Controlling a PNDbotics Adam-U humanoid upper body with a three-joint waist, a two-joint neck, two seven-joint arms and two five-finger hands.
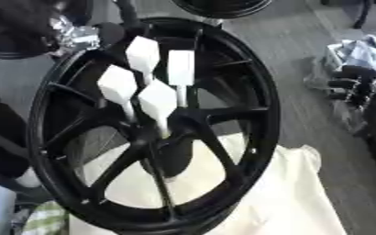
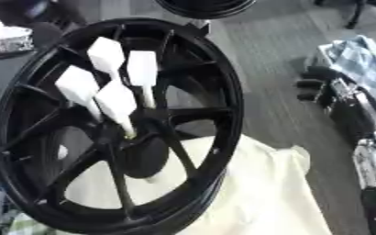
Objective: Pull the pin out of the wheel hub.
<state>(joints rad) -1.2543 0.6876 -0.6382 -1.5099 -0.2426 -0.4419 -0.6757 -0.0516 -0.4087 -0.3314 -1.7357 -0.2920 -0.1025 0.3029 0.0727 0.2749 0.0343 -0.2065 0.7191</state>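
Grey floor ran behind the work, and a cream cloth (image 1: 287, 193) lay under the lower part of a large black wheel (image 1: 255, 92) that lay flat, face up. Its rim was glossy and smooth, its thin spokes running in to the hub (image 1: 163, 140) near the middle of the view. Four white pins (image 1: 157, 102) stood out of the hub towards the camera, each a slim stem widening into a thick, cube-like matte head, fanned close together. The right hand (image 1: 353, 87) showed as a dark, blurred shape at the right edge, well apart from the wheel; whether its fingers were spread or curled could not be told. The left hand appeared at the top left, near the wheel's rim. The step probably called for pinching one head alone and drawing it straight along its stem, without knocking its neighbours.
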